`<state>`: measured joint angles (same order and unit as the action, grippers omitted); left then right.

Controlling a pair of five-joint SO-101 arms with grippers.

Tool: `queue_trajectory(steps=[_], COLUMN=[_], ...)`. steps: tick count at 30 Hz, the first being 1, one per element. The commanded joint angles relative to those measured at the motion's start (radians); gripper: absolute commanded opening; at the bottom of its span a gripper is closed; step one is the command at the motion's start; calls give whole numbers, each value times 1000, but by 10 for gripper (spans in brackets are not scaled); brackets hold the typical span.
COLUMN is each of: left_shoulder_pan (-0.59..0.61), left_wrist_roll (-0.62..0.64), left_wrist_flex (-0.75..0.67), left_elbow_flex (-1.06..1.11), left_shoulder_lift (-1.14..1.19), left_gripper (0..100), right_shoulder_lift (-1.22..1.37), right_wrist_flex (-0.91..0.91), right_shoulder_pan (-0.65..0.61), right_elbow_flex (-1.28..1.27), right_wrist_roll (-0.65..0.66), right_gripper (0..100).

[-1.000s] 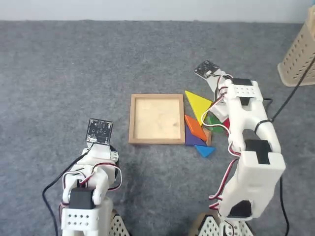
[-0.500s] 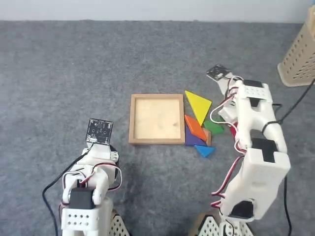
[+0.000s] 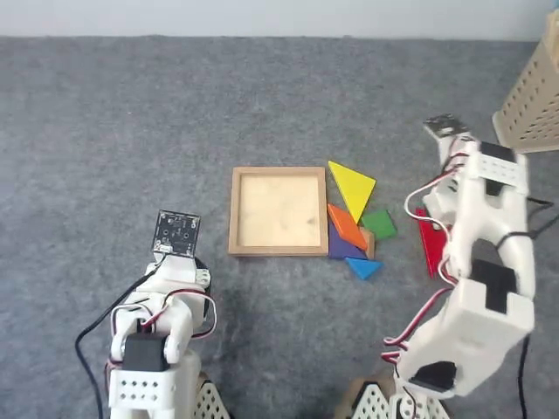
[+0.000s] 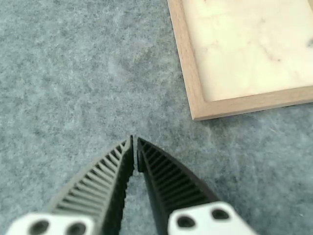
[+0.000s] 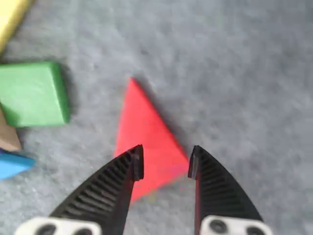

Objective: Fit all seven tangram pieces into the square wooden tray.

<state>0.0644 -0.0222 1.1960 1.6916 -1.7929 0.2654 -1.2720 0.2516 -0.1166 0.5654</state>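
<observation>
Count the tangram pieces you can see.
7. Yellow triangle, orange piece, purple piece, tan piece and blue triangle cluster beside the wooden tray; green square just past them; red triangle farther off, under the right gripper. None in the tray.

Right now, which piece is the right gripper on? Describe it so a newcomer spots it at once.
Start at the square wooden tray; coloured pieces cluster on its right-arm side. Past the green square, apart from the cluster, lies the red triangle, the right gripper open over it. It is the only red piece, and the only one lying alone.
</observation>
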Motion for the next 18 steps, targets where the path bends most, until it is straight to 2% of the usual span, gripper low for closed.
queue_trajectory(steps=[1, 10, 14, 18], left_shoulder_pan=[5, 5, 5, 5], left_wrist_roll=[9, 9, 9, 9], left_wrist_flex=[5, 5, 5, 5], left_elbow_flex=[-5, -5, -5, -5], left_shoulder_lift=[-3, -3, -3, -3], left_gripper=[11, 11, 11, 11], right_shoulder_lift=[-145, -341, -389, -398], right_wrist_flex=[-41, -90, -2, 145], right_shoulder_pan=[61, 82, 61, 59], right_elbow_flex=[18, -25, -153, -275], right_wrist_roll=[-21, -175, -181, -138], right_gripper=[148, 152, 160, 228])
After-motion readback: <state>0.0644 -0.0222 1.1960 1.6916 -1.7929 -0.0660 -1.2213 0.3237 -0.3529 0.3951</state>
